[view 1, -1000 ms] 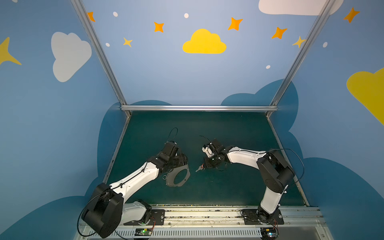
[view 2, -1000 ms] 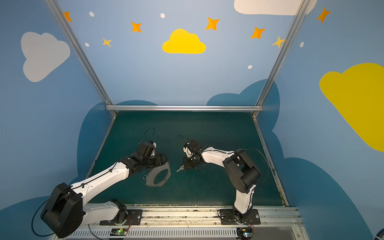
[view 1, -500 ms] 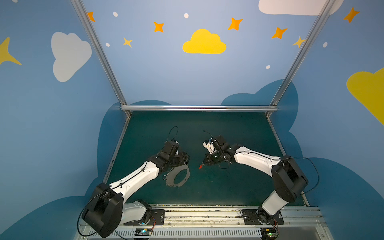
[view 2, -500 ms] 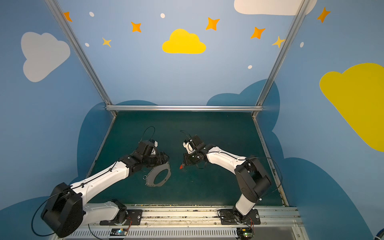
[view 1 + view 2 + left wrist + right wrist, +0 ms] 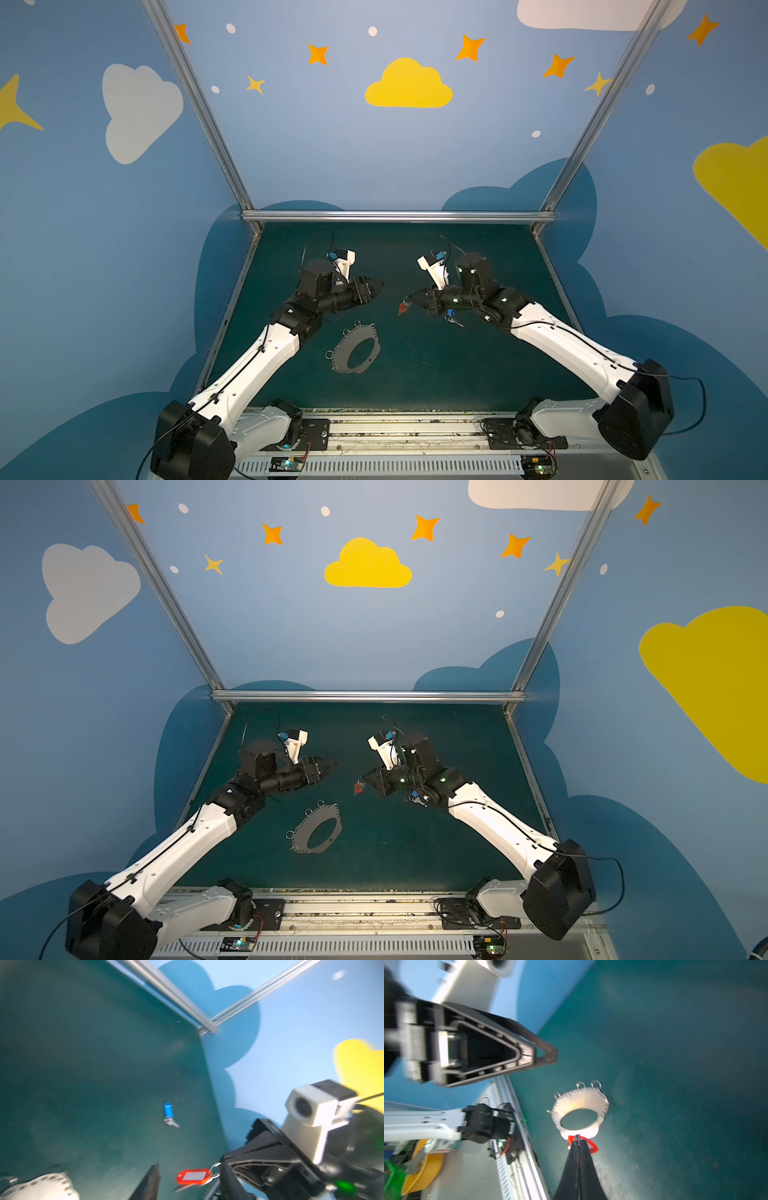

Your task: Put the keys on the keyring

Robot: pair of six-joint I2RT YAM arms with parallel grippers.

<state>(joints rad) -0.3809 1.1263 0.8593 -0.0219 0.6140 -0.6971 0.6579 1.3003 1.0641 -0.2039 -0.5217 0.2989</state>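
The keyring (image 5: 358,350), judged a light, stiff, thin plate best pinched at a bare stretch of its rim, lay flat near the middle of the mat (image 5: 457,374). The red-tagged key (image 5: 194,1176), small and apt to swing, was clamped by its small ring in the clenched right gripper (image 5: 407,301), and the blue-tagged key (image 5: 168,1112) lay nearer the right edge. Compared with a second earlier, the left gripper (image 5: 379,284) had been lifted clear of the plate; whether its fingers were parted could not be told.
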